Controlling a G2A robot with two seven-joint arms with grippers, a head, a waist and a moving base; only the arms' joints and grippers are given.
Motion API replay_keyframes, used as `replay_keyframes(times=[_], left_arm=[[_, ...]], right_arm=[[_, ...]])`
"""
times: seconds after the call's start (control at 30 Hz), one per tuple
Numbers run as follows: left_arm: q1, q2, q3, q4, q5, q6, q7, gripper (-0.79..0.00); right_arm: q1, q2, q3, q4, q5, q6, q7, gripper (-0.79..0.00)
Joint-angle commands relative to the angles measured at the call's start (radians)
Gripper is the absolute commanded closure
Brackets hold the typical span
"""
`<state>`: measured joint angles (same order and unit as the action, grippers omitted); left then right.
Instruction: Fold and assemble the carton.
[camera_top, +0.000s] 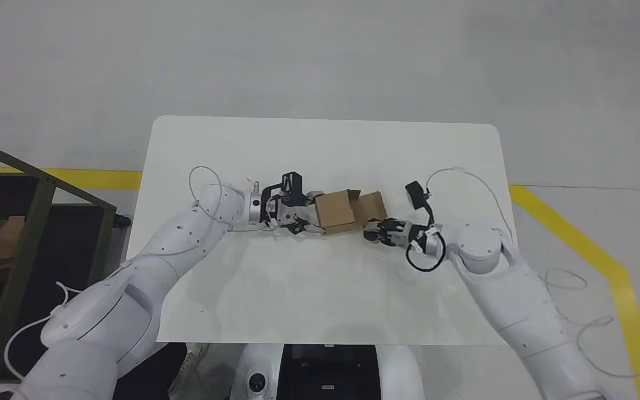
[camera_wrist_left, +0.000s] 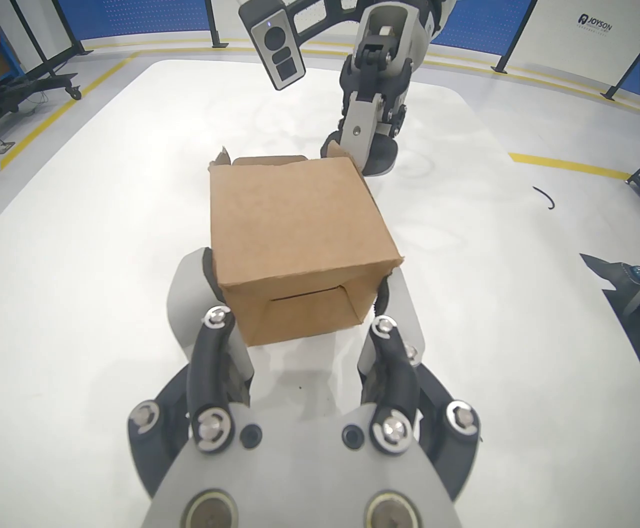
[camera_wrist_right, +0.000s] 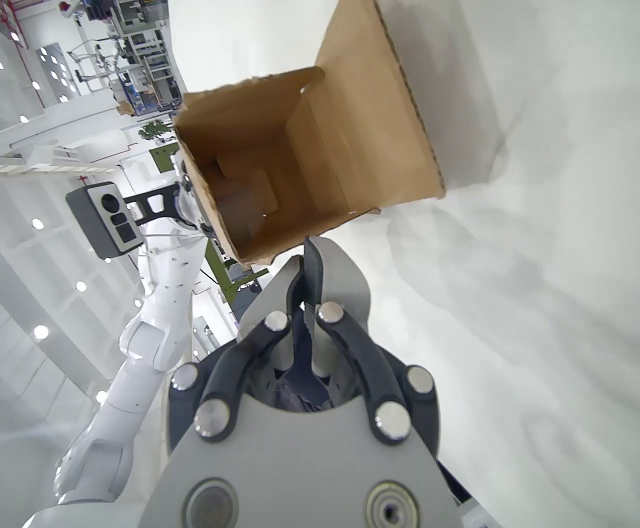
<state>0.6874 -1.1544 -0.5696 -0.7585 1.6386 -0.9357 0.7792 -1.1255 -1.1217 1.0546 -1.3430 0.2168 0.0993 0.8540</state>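
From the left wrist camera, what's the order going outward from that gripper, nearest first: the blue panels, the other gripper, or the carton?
1. carton, gripped by the left gripper itself.
2. right gripper, at the carton's far end.
3. blue panels, beyond the table, at the back.

Bright, even light; soft shadows; wrist-view edges curve.

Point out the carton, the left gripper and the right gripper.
carton (camera_wrist_left: 295, 215), left wrist view, on its top panel.
left gripper (camera_wrist_left: 298, 277), left wrist view, midway between its fingertips.
right gripper (camera_wrist_right: 310, 260), right wrist view, midway between its fingertips.
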Motion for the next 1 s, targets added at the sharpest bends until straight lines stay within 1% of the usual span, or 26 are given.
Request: replay_keyframes(times=[0.0, 0.4, 0.53, 0.67, 0.73, 0.87, 0.97], left_arm=[[0.0, 0.001, -0.001, -0.003, 0.003, -0.002, -0.001, -0.523], [0.006, 0.004, -0.005, -0.027, 0.018, -0.014, -0.007, -0.514], [0.007, 0.004, -0.006, -0.03, 0.021, -0.015, -0.008, -0.514], [0.009, 0.004, -0.006, -0.033, 0.025, -0.018, -0.006, -0.526], [0.011, 0.004, -0.006, -0.035, 0.026, -0.019, -0.004, -0.533], [0.011, 0.004, -0.006, -0.036, 0.03, -0.023, 0.0, -0.576], [0.01, 0.003, -0.006, -0.033, 0.032, -0.022, 0.002, -0.634]], right_arm=[[0.007, -0.003, -0.004, 0.01, 0.008, -0.01, 0.0, 0.0], [0.078, -0.024, -0.056, 0.102, -0.007, -0.062, 0.003, 0.0], [0.097, -0.029, -0.057, 0.134, -0.002, -0.099, -0.005, 0.0], [0.108, -0.033, -0.063, 0.156, 0.013, -0.129, 0.019, 0.0], [0.12, -0.039, -0.077, 0.169, 0.022, -0.15, 0.048, 0.0], [0.14, -0.05, -0.107, 0.199, 0.038, -0.178, 0.089, 0.0], [0.149, -0.057, -0.12, 0.221, 0.047, -0.188, 0.094, 0.0]])
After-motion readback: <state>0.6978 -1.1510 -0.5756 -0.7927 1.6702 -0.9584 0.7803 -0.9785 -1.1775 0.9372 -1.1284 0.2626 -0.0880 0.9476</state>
